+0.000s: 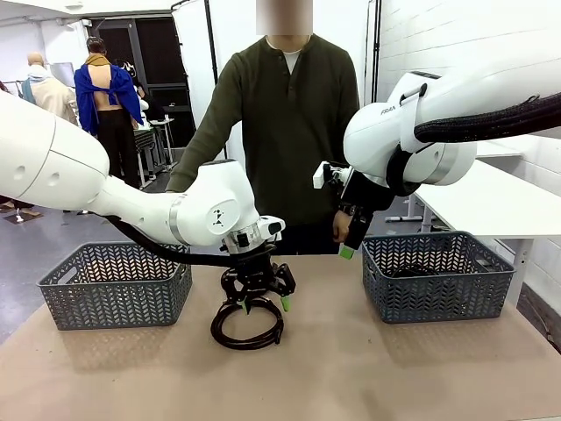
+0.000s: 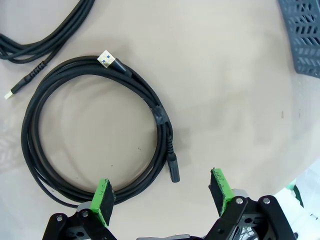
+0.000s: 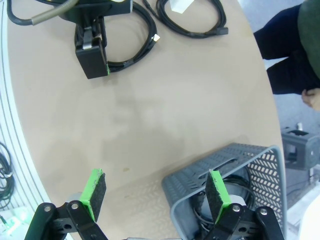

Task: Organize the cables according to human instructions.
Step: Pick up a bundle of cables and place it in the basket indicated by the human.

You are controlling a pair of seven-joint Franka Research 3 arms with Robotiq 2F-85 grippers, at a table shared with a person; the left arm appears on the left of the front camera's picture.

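A black cable lies coiled on the table in front of the middle. My left gripper hangs open just above its far edge. In the left wrist view this cable is a round coil with a USB plug, and the left gripper holds its green pads apart over the coil's near rim. A second cable lies at the upper left. My right gripper is open in the air, and the right gripper hovers to the left of the right basket. Another cable lies farther off. The human stands at the far side.
Two grey mesh baskets stand on the table, the left basket and the right basket. Black cord lies inside the right one. The person's hand hangs by the table's far edge, behind my right gripper.
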